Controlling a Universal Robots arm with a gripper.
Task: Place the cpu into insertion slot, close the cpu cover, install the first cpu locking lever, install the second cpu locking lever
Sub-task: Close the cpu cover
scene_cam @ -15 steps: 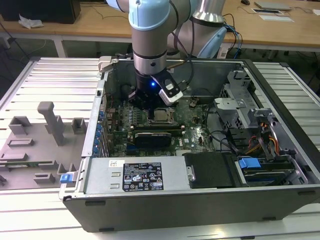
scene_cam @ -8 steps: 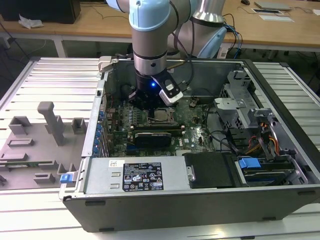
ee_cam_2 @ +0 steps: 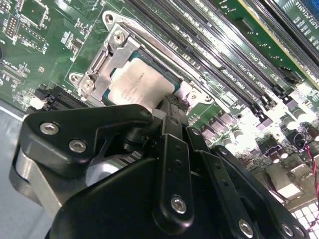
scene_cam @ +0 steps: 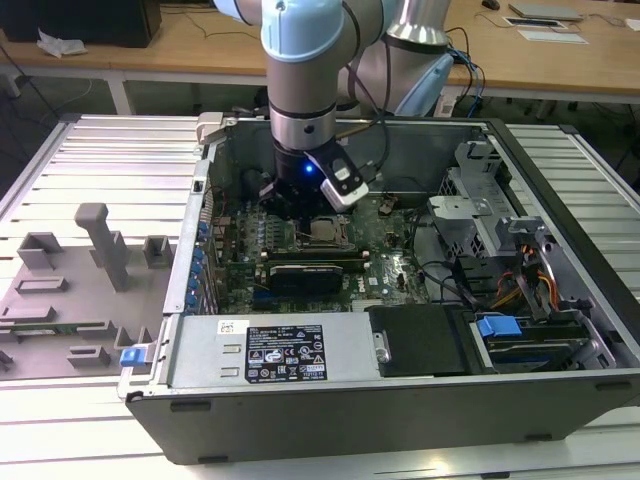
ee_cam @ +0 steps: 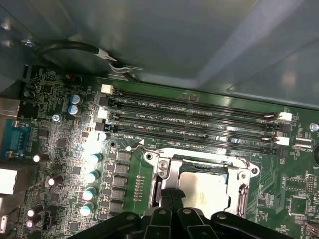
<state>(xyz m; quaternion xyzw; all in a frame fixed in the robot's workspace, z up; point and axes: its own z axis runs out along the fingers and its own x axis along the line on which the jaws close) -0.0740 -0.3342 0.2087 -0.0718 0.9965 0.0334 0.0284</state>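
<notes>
The cpu, a pale silver square, lies flat in the insertion slot on the green board. Around the chip lies the cpu cover, its metal frame down and the chip showing through the cut-out. A bright metal lever rod runs along the socket side nearest the memory slots. My gripper hangs just over one edge of the socket, its black fingers drawn together with nothing seen between them. In the exterior view the gripper is inside the case, beside the cpu.
Several long black memory slots run beside the socket. Capacitors stand on its other side. The open case wall, a drive cage and cables crowd the exterior view's right. Grey fixtures stand outside at the exterior view's left.
</notes>
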